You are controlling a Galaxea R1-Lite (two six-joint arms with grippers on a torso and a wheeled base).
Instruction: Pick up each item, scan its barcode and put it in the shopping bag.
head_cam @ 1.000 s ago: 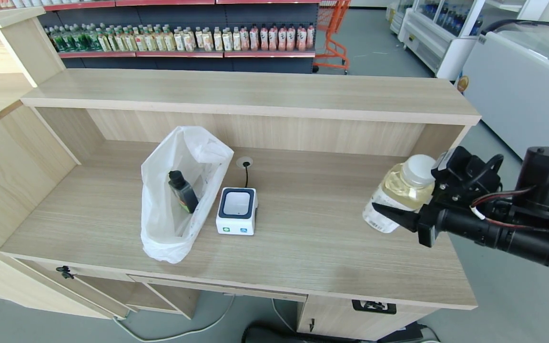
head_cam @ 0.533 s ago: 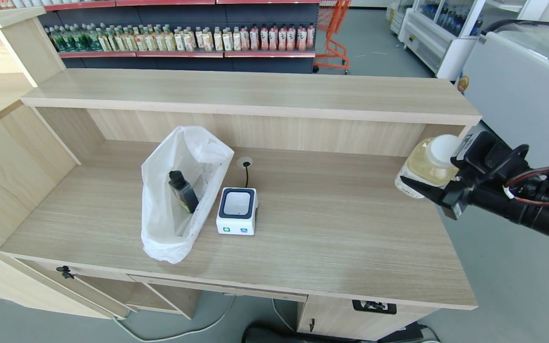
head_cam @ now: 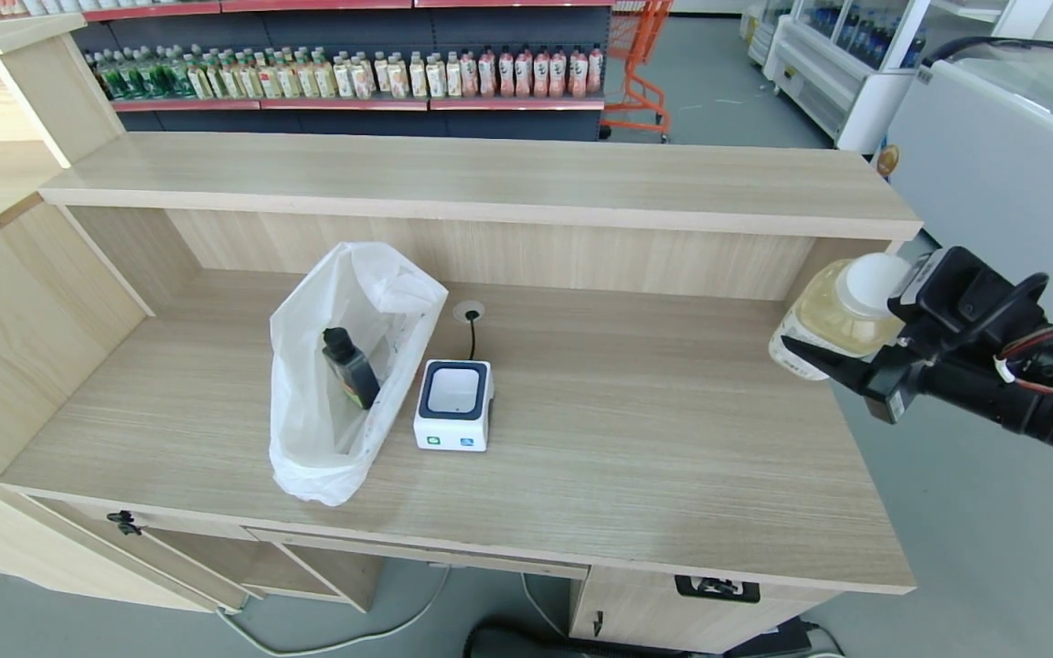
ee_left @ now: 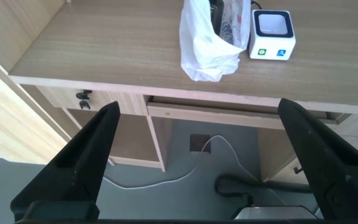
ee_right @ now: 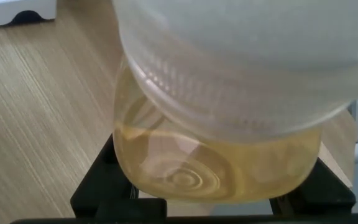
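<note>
My right gripper (head_cam: 842, 352) is shut on a clear bottle (head_cam: 833, 315) of pale yellow liquid with a white cap, held tilted in the air over the counter's far right end. The right wrist view looks down the bottle (ee_right: 219, 158), its cap towards the camera, with a black finger on each side. A white shopping bag (head_cam: 344, 366) stands open at centre left with a dark bottle (head_cam: 350, 368) leaning inside. The white barcode scanner (head_cam: 454, 403) sits just right of the bag. My left gripper (ee_left: 197, 168) is open, in front of the counter's front edge, and empty.
The wooden counter (head_cam: 600, 439) has a raised back ledge (head_cam: 481, 178) and side walls. A cable runs from the scanner to a grommet (head_cam: 469, 312) behind it. Shelves of bottles (head_cam: 353, 78) stand beyond, with freezers (head_cam: 993, 155) on the right.
My right gripper has carried the bottle a little up and to the right, over the counter's right end. The bag and scanner have not moved.
</note>
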